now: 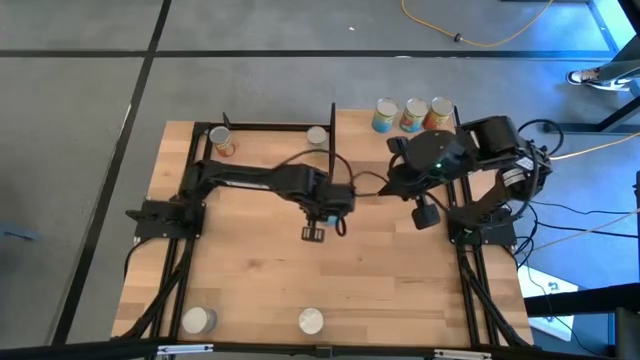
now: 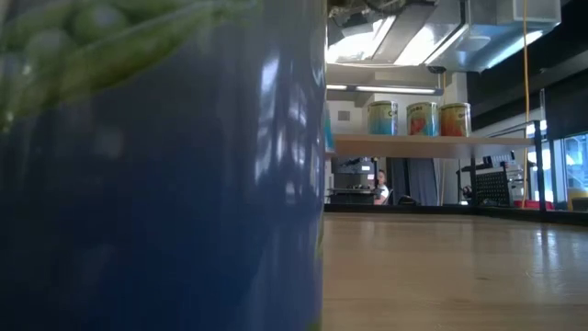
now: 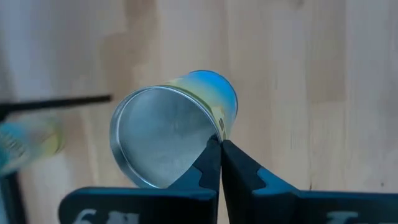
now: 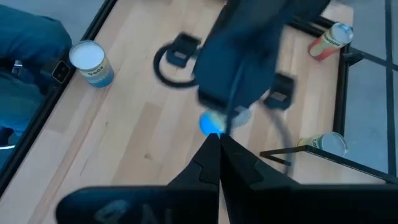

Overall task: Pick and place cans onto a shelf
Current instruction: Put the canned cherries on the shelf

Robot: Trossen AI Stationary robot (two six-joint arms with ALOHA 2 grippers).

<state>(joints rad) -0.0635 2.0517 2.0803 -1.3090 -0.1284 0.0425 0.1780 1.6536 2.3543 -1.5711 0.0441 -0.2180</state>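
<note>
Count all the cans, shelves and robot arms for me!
Cans: 8
Shelf: 1
Robot arms: 2
Total: 11

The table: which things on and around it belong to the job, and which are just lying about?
Job: small silvery-topped tin cans with coloured labels; raised light-wood shelf; left gripper; right gripper.
Lying about: yellow cable on the floor; a person's shoe.
</note>
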